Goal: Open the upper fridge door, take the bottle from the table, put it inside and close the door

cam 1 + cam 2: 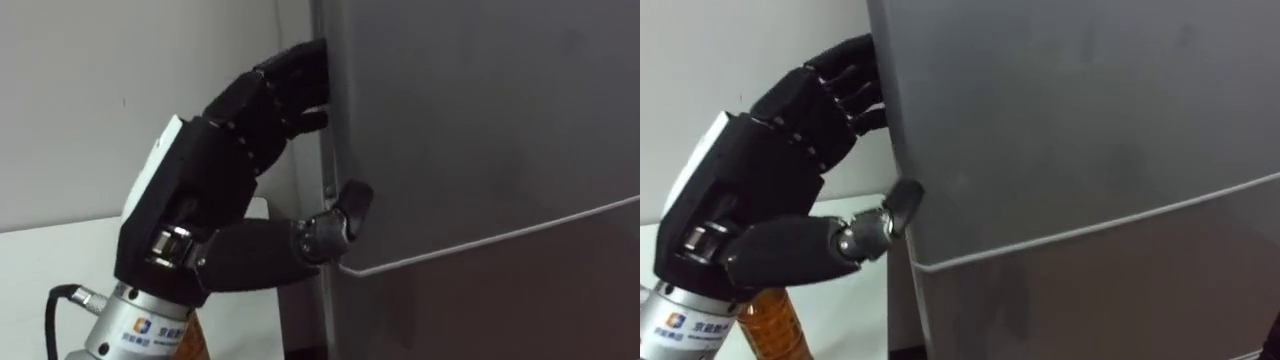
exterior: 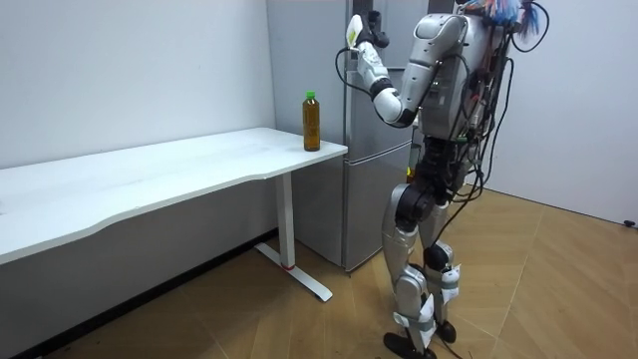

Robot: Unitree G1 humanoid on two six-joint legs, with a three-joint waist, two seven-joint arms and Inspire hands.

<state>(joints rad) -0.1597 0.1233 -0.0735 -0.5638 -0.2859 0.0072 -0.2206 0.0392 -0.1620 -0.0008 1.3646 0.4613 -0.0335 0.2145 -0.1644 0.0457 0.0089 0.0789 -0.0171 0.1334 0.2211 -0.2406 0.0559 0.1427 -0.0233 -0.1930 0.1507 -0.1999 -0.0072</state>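
Note:
My left hand (image 1: 200, 190) is raised at the left edge of the grey fridge's upper door (image 1: 480, 130). Its fingers curl round that edge with the tips tucked behind it, and the thumb (image 1: 350, 205) presses on the door's front just above the seam to the lower door (image 1: 500, 300). The door looks closed. The bottle (image 2: 312, 122), amber liquid with a green cap, stands upright on the white table's (image 2: 150, 175) corner beside the fridge (image 2: 374, 199). Its body (image 1: 770, 330) shows below my left wrist. In the room view I stand upright facing the fridge.
The white table runs along the wall to the room view's left, its end close to the fridge's side. A white wall (image 1: 100, 100) is behind the table. Wooden floor (image 2: 538, 289) lies open behind me.

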